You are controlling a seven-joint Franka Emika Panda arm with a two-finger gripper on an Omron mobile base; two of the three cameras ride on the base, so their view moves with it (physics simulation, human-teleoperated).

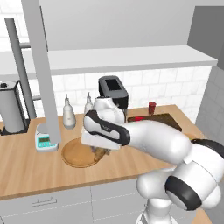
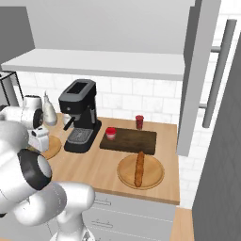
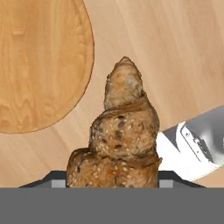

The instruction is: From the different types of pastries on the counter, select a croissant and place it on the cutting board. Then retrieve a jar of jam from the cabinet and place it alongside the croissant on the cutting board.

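Croissant [image 3: 122,140]: lumpy, golden-brown, flaky, with dark seed-like specks and a tapered tip. It sits between my end effector [image 3: 113,177] fingertips, which stand on either side of its broad end; I am gripping it. In the left base view the croissant [image 1: 100,152] hangs under my hand just above the near edge of a plate.

Surface [image 1: 26,166]: long light-wood worktop, smooth grain, pale drawer fronts below.

Plate [image 1: 74,154]: round, light wood, shallow raised rim, bare. In the hand view its curved edge [image 3: 39,65] lies just beside the croissant's tip.

Second plate [image 2: 126,175]: same round light wood. Contents: one long, thin brown stick [image 2: 139,168], lying lengthwise across the middle.

Board [image 2: 134,140]: flat, dark-brown, rectangular, set between the coffee machine and the wall. At its left corner, a squat bright-red jar [image 2: 110,133] with a pale band; whether it rests on the board or touches its edge I cannot tell.

Cylinder [image 2: 139,121]: darker red, narrower, upright just behind the board.

Coffee machine [image 2: 81,113]: black, boxy, with a grey drip grille.

Bottles [image 1: 68,114]: two white, pear-shaped, with thin necks, standing near the tiled wall.

Scale [image 1: 45,141]: small, white, with a teal display.

Cabinet [image 2: 117,63]: pale grey-white, long shelf, tall grey door panel standing open.
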